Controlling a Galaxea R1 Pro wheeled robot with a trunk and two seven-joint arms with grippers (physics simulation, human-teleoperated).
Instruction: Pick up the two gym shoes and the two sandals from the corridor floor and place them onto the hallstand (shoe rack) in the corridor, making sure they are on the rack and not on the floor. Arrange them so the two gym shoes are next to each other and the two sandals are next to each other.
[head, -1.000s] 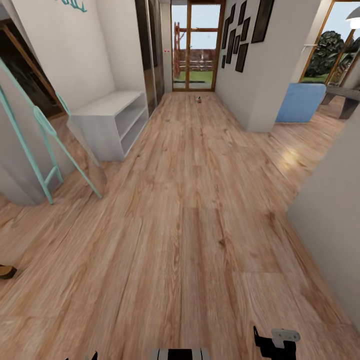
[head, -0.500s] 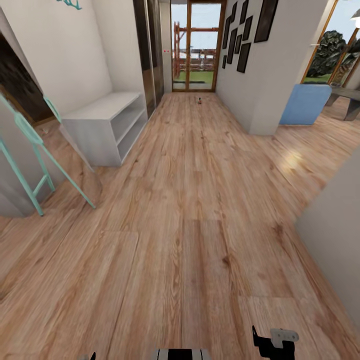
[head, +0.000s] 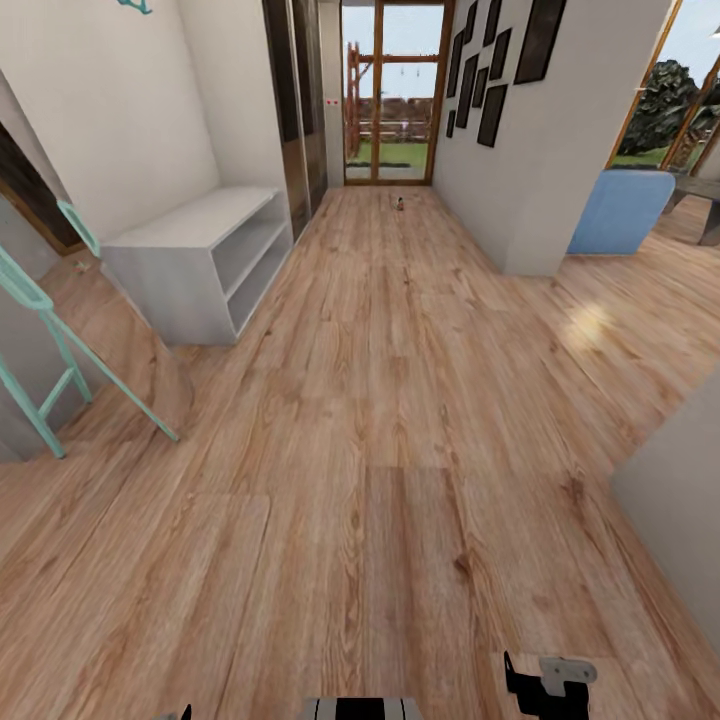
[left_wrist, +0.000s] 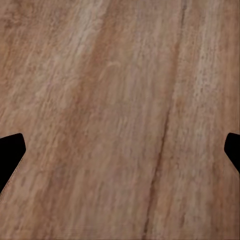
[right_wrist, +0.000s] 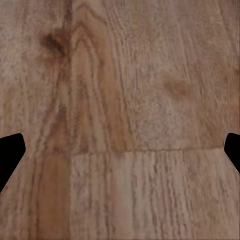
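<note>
Corridor floor (head: 400, 420), hallstand (head: 195, 265) far ahead-left

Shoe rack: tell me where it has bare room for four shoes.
The shoe rack stands against the left wall. Its bench top is bare from end to end, and the two open shelves below look empty too. Nothing there is crowded. A small object lies far down the corridor floor.
</note>
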